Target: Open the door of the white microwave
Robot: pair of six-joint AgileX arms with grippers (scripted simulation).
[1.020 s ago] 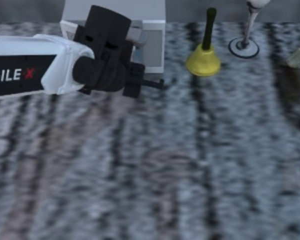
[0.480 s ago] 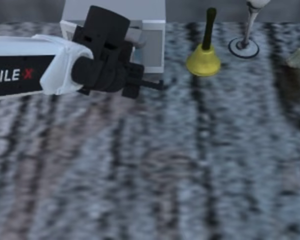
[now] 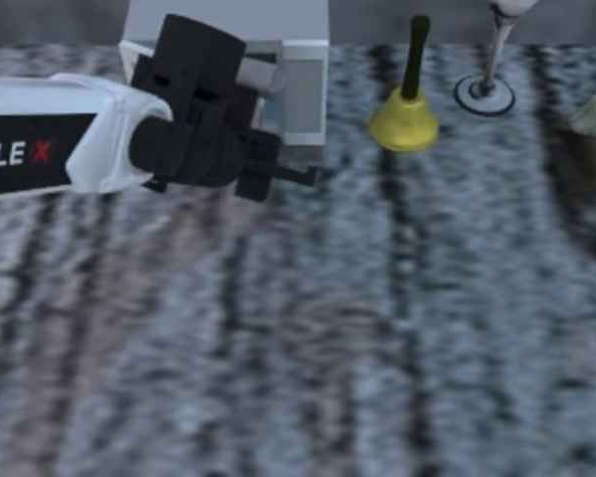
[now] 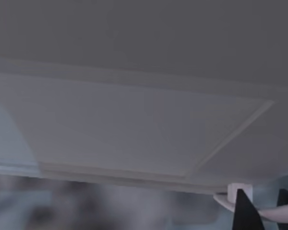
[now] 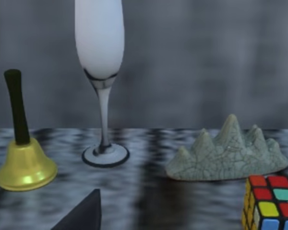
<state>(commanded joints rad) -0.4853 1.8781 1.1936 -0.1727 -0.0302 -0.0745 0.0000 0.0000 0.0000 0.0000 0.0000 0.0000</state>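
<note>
The left arm (image 3: 50, 144) is a glossy white shell carrying a black panel with white letters and a red X. Its wrist ends in a blocky matte-black housing, stepped and angular, from which the left gripper (image 3: 296, 177) sticks out as thin black jaws. In the wrist views the jaws show only as dark pointed tips (image 4: 242, 211).

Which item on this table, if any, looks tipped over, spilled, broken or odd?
Nothing stands out. The bell and the glass stand upright, and the stone ornament and puzzle cube sit flat. The left hand is at the microwave front.
</note>
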